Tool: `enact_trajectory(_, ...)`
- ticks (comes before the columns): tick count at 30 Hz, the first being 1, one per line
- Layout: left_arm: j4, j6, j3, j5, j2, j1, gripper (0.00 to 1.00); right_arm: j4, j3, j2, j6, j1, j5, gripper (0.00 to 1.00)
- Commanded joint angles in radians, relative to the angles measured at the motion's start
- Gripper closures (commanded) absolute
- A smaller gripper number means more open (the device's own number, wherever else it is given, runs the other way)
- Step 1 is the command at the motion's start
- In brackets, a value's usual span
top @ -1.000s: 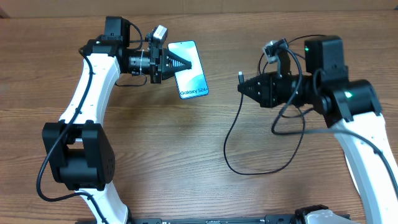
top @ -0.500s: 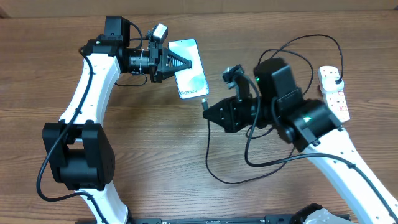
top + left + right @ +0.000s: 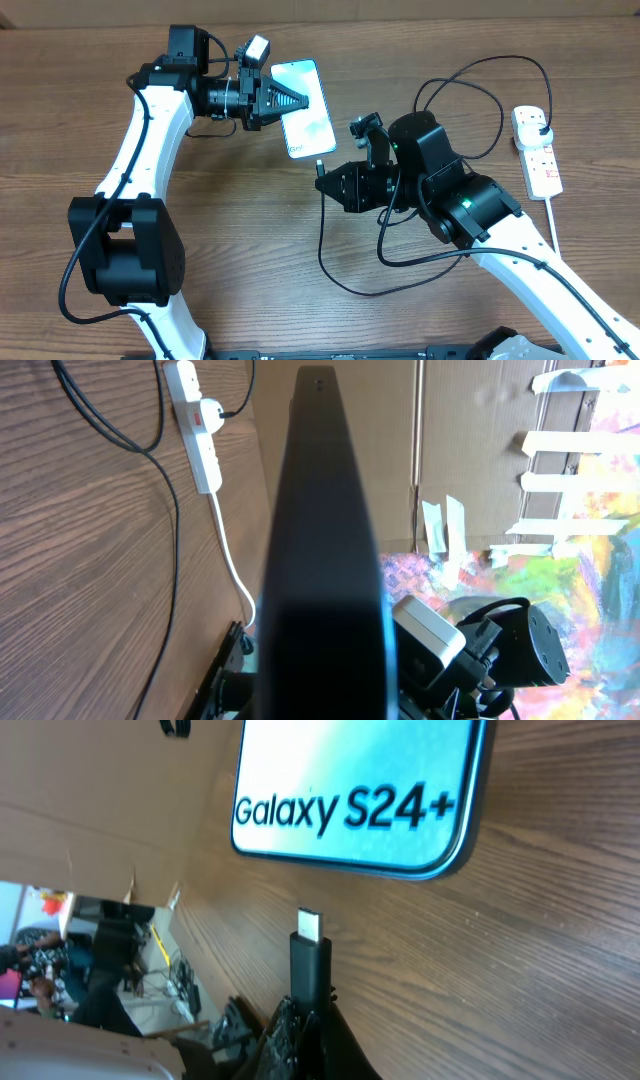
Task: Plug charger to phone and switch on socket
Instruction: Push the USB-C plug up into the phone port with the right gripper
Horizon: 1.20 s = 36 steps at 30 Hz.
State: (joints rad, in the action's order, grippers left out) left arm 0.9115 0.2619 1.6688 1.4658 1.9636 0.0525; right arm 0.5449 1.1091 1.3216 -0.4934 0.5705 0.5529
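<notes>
- The left fingers (image 3: 296,103) are clenched on one long side of the phone (image 3: 315,120), at the far part of the desk (image 3: 250,260). Its long axis runs away from the robot, with the lower short edge toward the right arm.
- The right fingers (image 3: 324,181) grasp the charger (image 3: 321,235) just behind its connector tip (image 3: 310,925) — the tip points at that short edge, near but not touching.
- In the right wrist view the tip sits a little aside of the edge's middle, so I judge a small sideways correction comes first.
- The socket (image 3: 537,150) lies well apart on the right, with a white plug in it.
</notes>
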Motion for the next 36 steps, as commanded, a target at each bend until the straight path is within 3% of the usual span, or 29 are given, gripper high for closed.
enact_trajectory(1, -0.005, -0.023, 0.016, 0.054, -0.022, 0.007, 0.96, -0.023, -0.01, -0.005, -0.042, 0.005, -0.022, 0.96)
enact_trajectory(13, -0.031, -0.008, 0.016, 0.054, -0.022, 0.007, 0.96, -0.033, -0.01, -0.003, -0.106, 0.006, -0.059, 0.96)
enact_trajectory(20, -0.077, 0.078, 0.016, 0.054, -0.022, 0.008, 0.96, -0.04, -0.01, -0.003, -0.109, 0.026, -0.063, 0.96)
enact_trajectory(36, -0.079, 0.079, 0.016, 0.054, -0.022, 0.041, 0.96, -0.041, -0.01, -0.003, -0.109, 0.026, -0.064, 0.96)
